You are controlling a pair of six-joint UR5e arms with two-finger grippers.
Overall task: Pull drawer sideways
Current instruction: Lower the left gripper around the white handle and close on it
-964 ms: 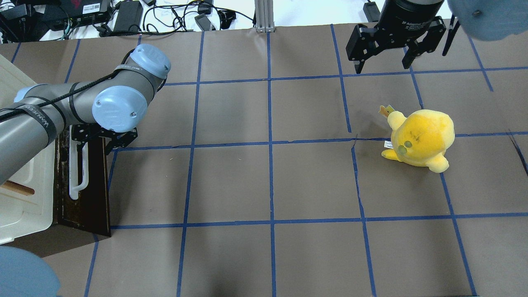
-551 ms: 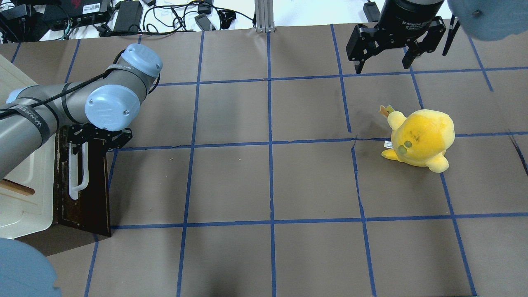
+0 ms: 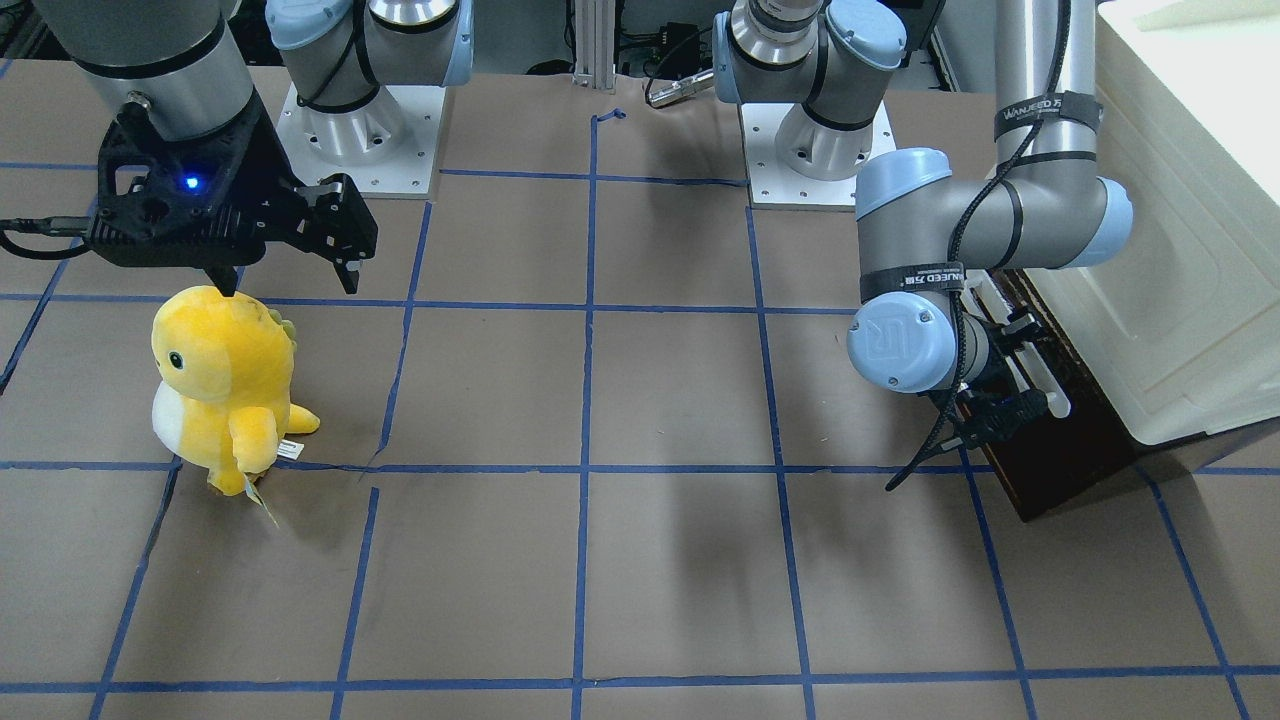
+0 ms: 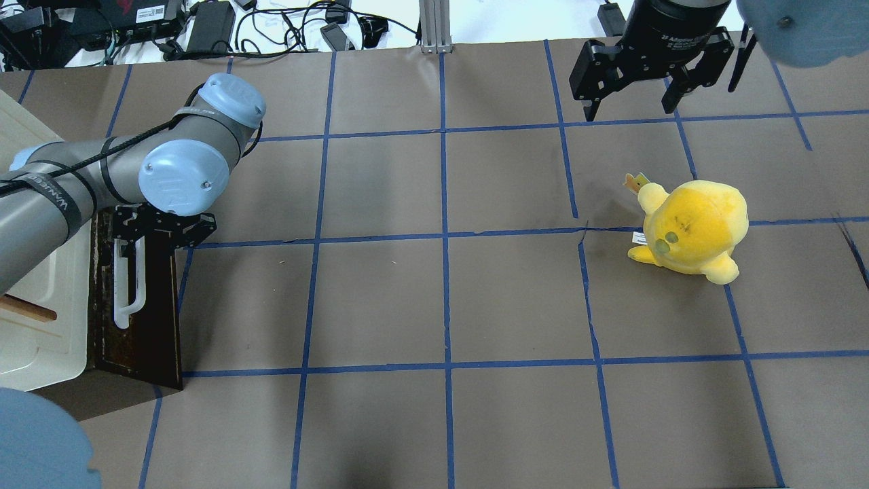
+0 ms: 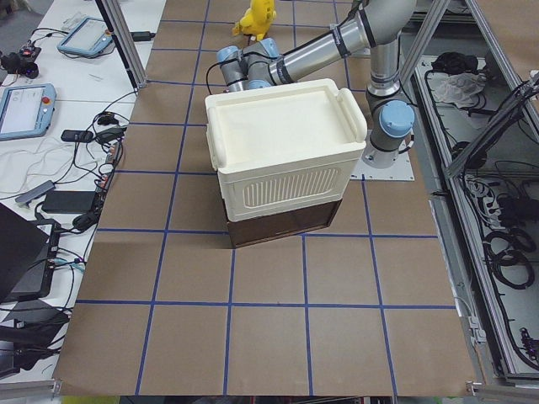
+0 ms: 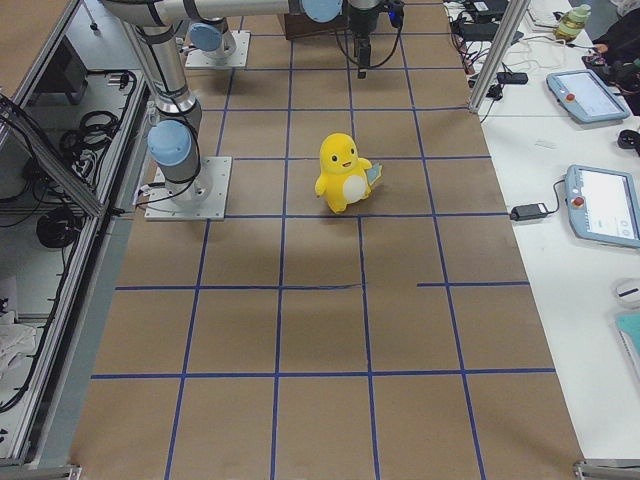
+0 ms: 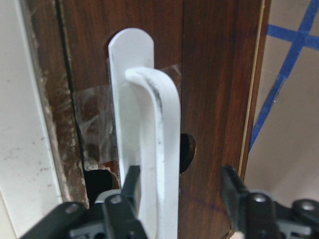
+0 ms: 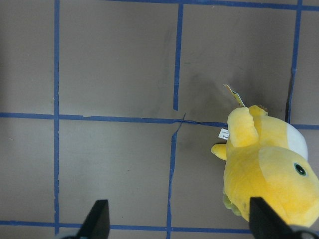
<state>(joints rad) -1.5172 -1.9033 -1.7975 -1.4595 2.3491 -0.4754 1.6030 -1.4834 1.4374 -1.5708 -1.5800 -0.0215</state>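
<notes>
Drawer of dark brown wood [image 4: 153,319], with a long white bar handle [image 7: 149,124], sat at the base of a cream-white cabinet [image 5: 282,143] at the table's left end, front facing the table's middle. The left gripper [image 7: 179,174] straddled the handle's far end, fingers spread either side and not clamped, seemingly placed to hook it for a sideways pull. The right gripper [image 4: 631,112] hung wide open and idle beyond a yellow plush toy [image 4: 692,227]

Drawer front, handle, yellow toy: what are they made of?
Drawer front: dark varnished wood or veneer, grain visible, left edge worn.
Handle: glossy white, likely plastic or painted metal, scuffed grey.
Toy: yellow plush fabric, fuzzy surface, sewn tag.
</notes>
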